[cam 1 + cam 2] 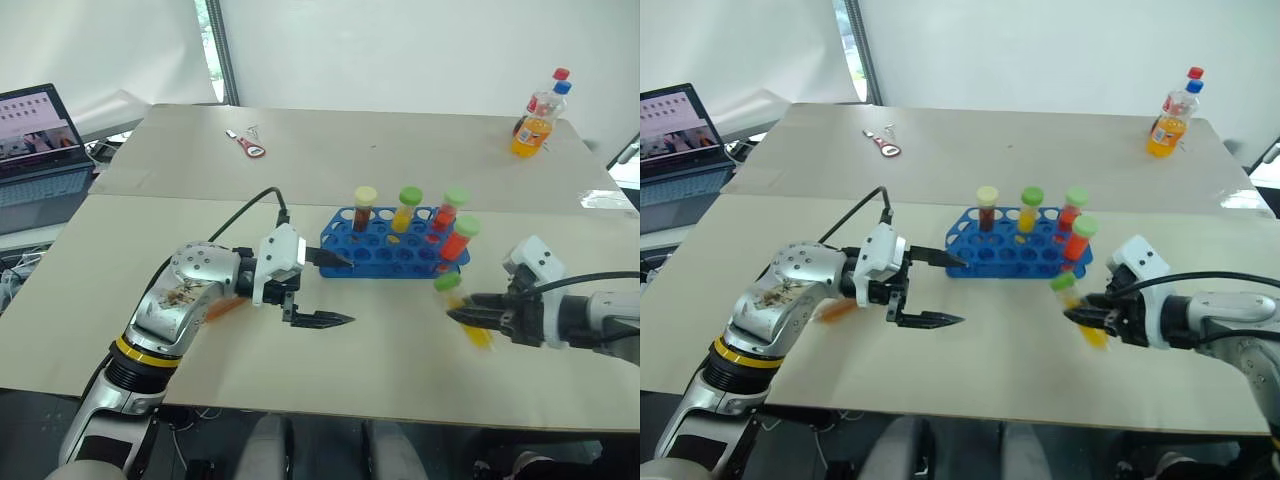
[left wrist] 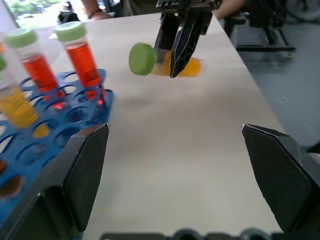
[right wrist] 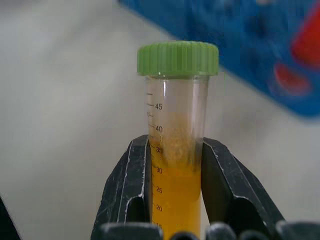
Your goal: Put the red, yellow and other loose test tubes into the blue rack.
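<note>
I work over a pale wooden surface (image 1: 150,300) with white walls behind, a laptop (image 1: 40,150) off its left edge and orange drink bottles (image 1: 540,115) at the far right corner. My right hand (image 1: 470,320) is clenched on the yellow tube (image 3: 175,150), held just above the surface near the blue rack (image 1: 390,250); its long axis lies tilted, green cap toward the rack. My left hand (image 1: 325,290) hangs released beside the rack's left end. Bare surface lies open between both hands and along the near edge.
</note>
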